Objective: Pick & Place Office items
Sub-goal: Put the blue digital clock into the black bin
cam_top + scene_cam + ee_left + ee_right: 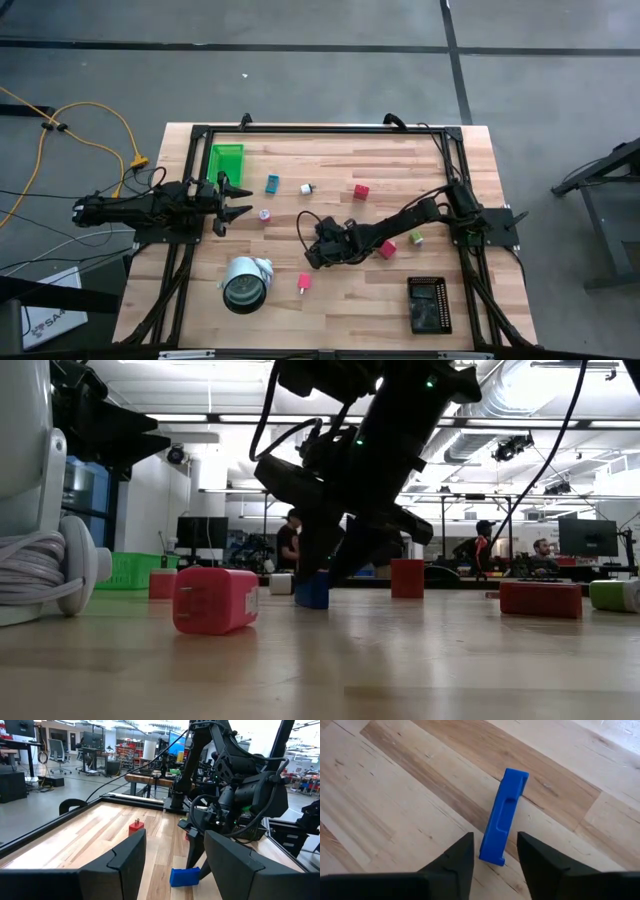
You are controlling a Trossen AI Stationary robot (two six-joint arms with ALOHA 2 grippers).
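A blue block (502, 812) lies flat on the wooden table, seen also in the low view (312, 591) and the left wrist view (184, 876). My right gripper (493, 862) points down over it near the table's middle (312, 256). It is open, with one finger on each side of the block's near end and a narrow gap showing on both sides. In the high view the gripper hides the block. My left gripper (236, 200) hovers open at the table's left, pointing toward the right arm.
Scattered on the table are a teal bit (272, 183), a white bit (306, 188), red blocks (361, 191) (387, 248), a green cube (416, 238) and a pink-red block (304, 283). A round roll (247, 284), a green tray (226, 160) and a black tray (430, 304) are also there.
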